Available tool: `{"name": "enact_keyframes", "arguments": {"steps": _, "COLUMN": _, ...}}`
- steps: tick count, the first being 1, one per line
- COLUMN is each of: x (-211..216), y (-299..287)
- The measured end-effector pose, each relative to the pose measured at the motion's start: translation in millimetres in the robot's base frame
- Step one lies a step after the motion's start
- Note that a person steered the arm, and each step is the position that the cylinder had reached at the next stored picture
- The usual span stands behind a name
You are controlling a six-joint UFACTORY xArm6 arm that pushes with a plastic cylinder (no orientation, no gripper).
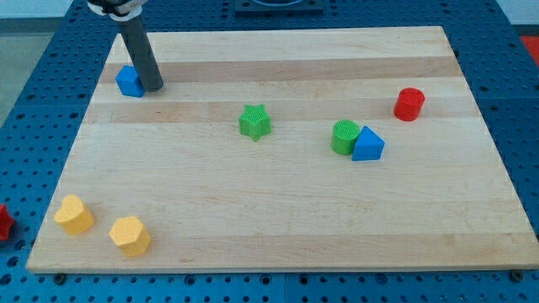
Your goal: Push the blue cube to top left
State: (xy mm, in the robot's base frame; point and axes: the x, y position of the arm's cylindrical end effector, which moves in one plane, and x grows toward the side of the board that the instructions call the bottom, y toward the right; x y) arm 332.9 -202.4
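Note:
The blue cube (129, 81) sits near the top left corner of the wooden board (278, 210). My dark rod comes down from the view's top left, and my tip (152, 87) rests on the board right beside the cube, touching its right side.
A green star (254, 122) lies near the middle. A green cylinder (344, 136) touches a blue triangular block (368, 145) at the right. A red cylinder (409, 103) is further right. Two yellow blocks (74, 214) (130, 235) sit at the bottom left. A red object (3, 222) lies off the board's left edge.

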Motion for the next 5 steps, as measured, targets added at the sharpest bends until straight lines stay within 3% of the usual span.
{"name": "enact_keyframes", "arguments": {"steps": 1, "x": 39.3, "y": -22.6}}
{"name": "enact_keyframes", "arguments": {"steps": 2, "x": 1.9, "y": -47.2}}
{"name": "enact_keyframes", "arguments": {"steps": 4, "x": -58.9, "y": -15.6}}
{"name": "enact_keyframes", "arguments": {"steps": 5, "x": -59.5, "y": -15.6}}
